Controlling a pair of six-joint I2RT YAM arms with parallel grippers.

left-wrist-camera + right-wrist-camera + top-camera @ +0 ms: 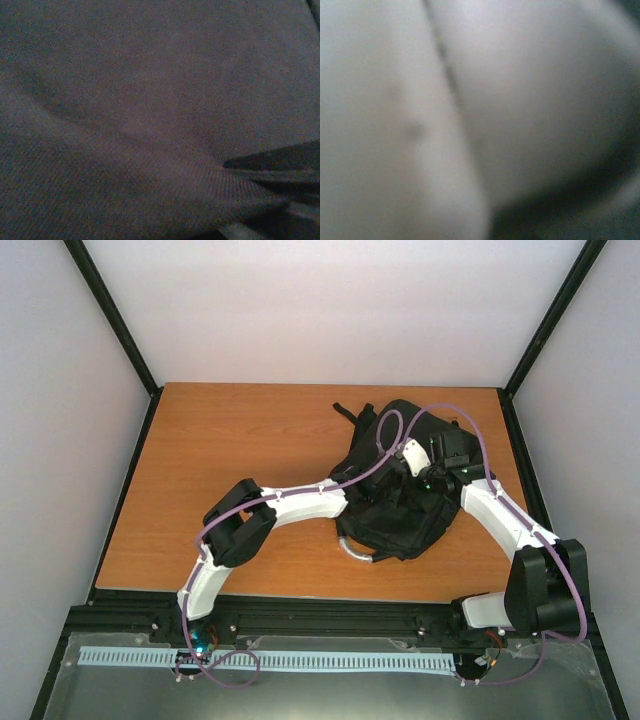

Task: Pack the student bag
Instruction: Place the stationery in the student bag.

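The left arm (300, 505) reaches right from its near-left base, its wrist against the student bag (400, 525). The right arm (500, 515) bends left over the bag. Neither the left jaws nor the right jaws show whether they are open or closed. The bag lies right of centre on the wooden surface (230, 430), enclosed by pale walls (330, 300).

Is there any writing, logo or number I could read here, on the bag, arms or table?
None readable: no text shows on the student bag, the table, the left arm or the right arm.
The wrist views, one dark and one blurred, show no text either.
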